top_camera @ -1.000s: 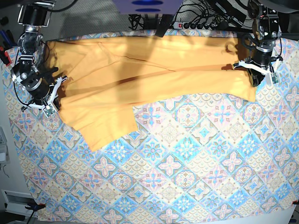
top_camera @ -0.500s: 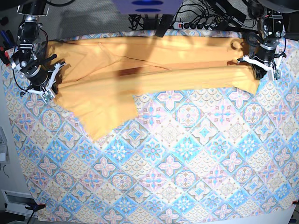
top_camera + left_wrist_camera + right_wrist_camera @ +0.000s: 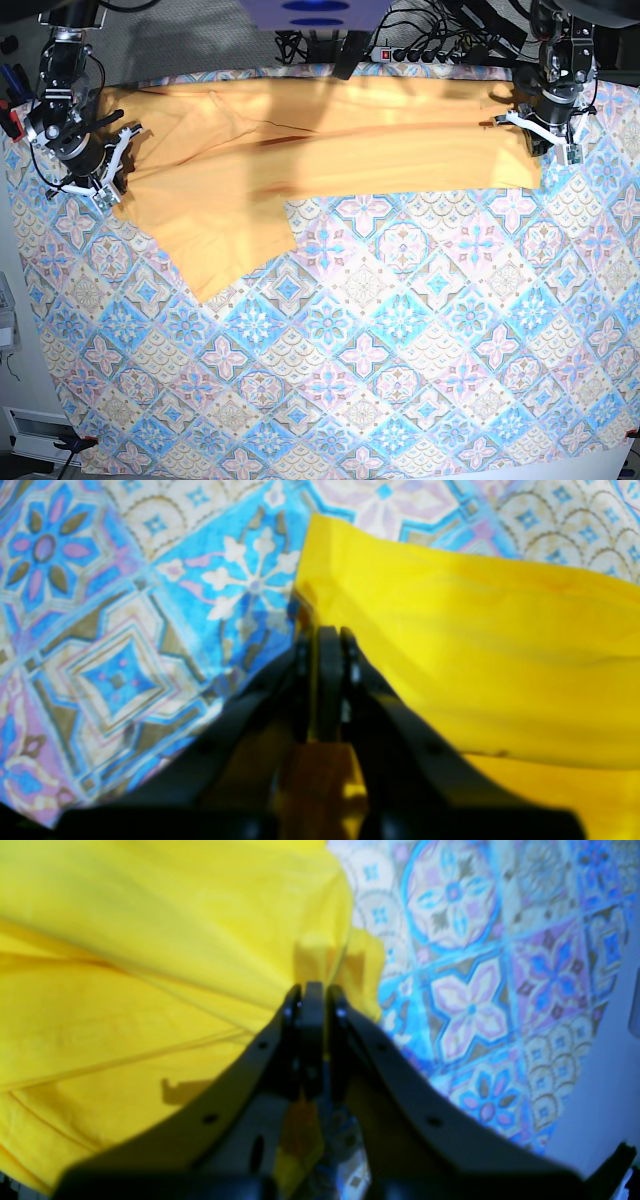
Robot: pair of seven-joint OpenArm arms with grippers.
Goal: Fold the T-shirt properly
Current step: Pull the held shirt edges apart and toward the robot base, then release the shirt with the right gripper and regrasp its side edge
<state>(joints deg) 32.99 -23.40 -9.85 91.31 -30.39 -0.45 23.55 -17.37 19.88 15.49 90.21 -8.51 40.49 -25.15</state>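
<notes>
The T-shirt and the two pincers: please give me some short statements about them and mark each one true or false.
1. The T-shirt lies stretched along the far edge of the tablecloth. True.
2. The left pincer is open and away from the cloth. False: it is shut on the shirt's edge.
3. The right pincer is shut on the shirt. True.
4. The shirt is folded into a small neat square. False: it is spread wide, with one part hanging toward the near side.
5. The tablecloth is plain white. False: it has blue and pink tile patterns.
</notes>
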